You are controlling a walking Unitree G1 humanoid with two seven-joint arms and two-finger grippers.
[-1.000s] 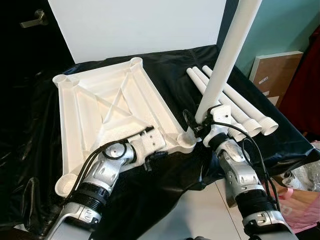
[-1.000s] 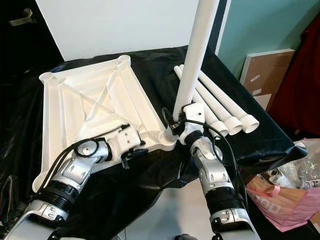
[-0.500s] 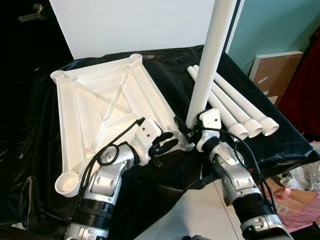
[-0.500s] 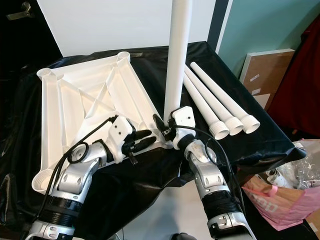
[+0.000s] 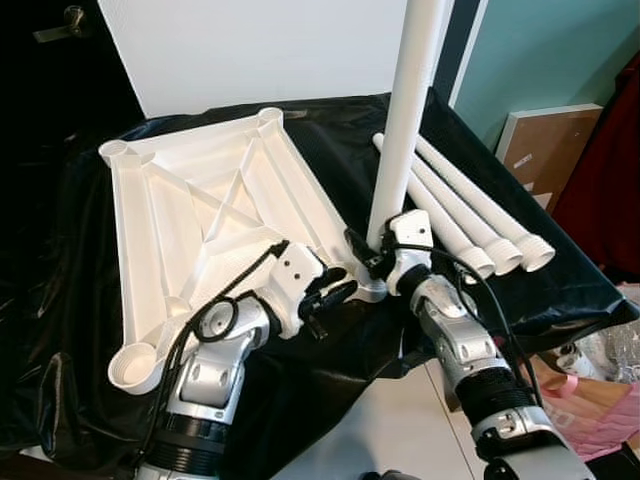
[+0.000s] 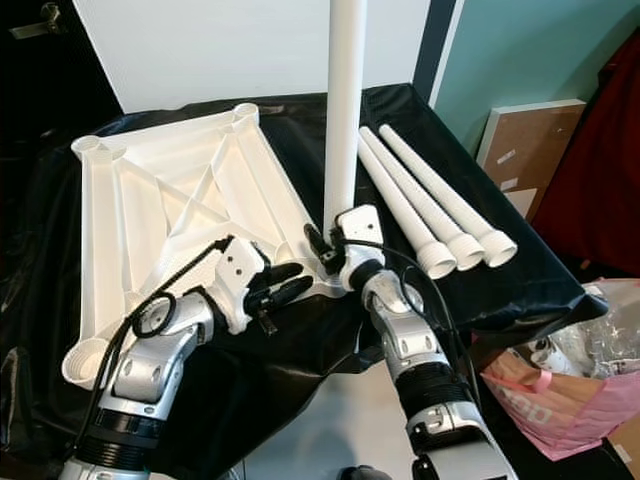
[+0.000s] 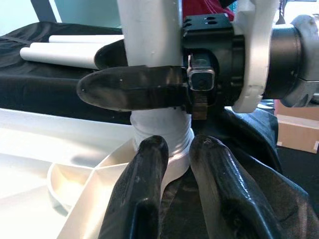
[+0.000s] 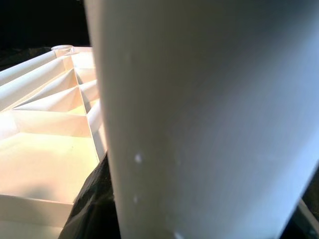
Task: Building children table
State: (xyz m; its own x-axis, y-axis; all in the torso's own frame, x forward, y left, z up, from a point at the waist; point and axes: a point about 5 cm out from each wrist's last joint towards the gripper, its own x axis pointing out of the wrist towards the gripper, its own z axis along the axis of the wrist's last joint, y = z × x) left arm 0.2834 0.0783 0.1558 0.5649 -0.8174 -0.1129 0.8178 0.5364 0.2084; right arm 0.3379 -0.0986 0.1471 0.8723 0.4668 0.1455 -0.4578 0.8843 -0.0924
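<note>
A white ribbed tabletop [image 5: 200,215] lies upside down on the black cloth. My right gripper [image 5: 377,252] is shut on a white table leg [image 5: 405,120]. The leg stands nearly upright, and its lower end sits in the near right corner socket [image 5: 372,291]. My left gripper [image 5: 338,294] points at that same socket from the left. Its fingers [image 7: 144,189] are slightly apart and hold nothing. The left wrist view shows the leg's foot [image 7: 162,129] in the socket, with a right finger [image 7: 132,88] across it. Three spare legs [image 5: 470,215] lie side by side to the right.
A large white board [image 5: 280,50] leans behind the table. A brown panel [image 5: 545,145] stands against the teal wall on the right. A pink bag [image 5: 600,415] lies on the floor at the near right. The black cloth [image 5: 560,290] hangs over the table's edge.
The leg has swung from leaning right to nearly upright over the corner socket. My left gripper has moved from the tabletop's near rim to the socket, beside the leg's foot.
</note>
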